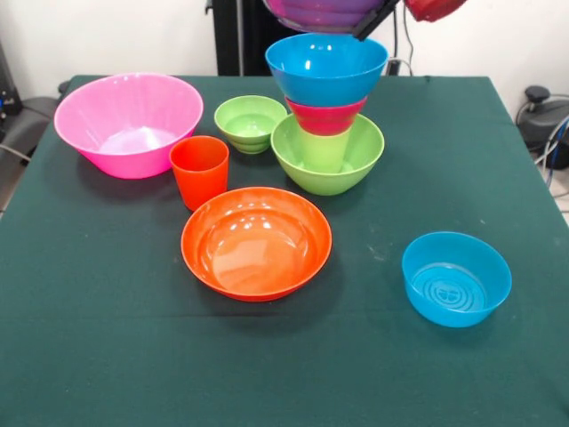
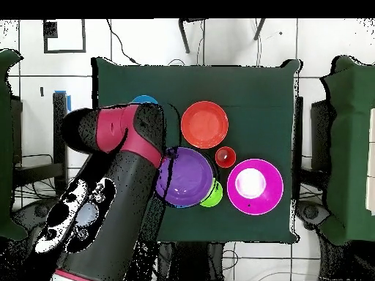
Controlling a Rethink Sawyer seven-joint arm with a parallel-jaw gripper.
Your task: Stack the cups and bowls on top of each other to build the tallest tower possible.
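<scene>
The claw (image 1: 378, 20) is gripping the purple bowl (image 1: 322, 12) by its rim, hovering just above the tower (image 1: 326, 107): medium green bowl (image 1: 342, 169), lime cup (image 1: 322, 149), red bowl (image 1: 325, 118), blue bowl (image 1: 326, 69), toward the table's (image 1: 107, 356) far edge. The orange cup (image 1: 199, 171) is standing beside the orange bowl (image 1: 256, 242).

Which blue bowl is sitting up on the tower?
The bigger blue bowl, resting on the red bowl in the tower. The other blue bowl sits alone on the table, shallow and apart from everything.
</scene>
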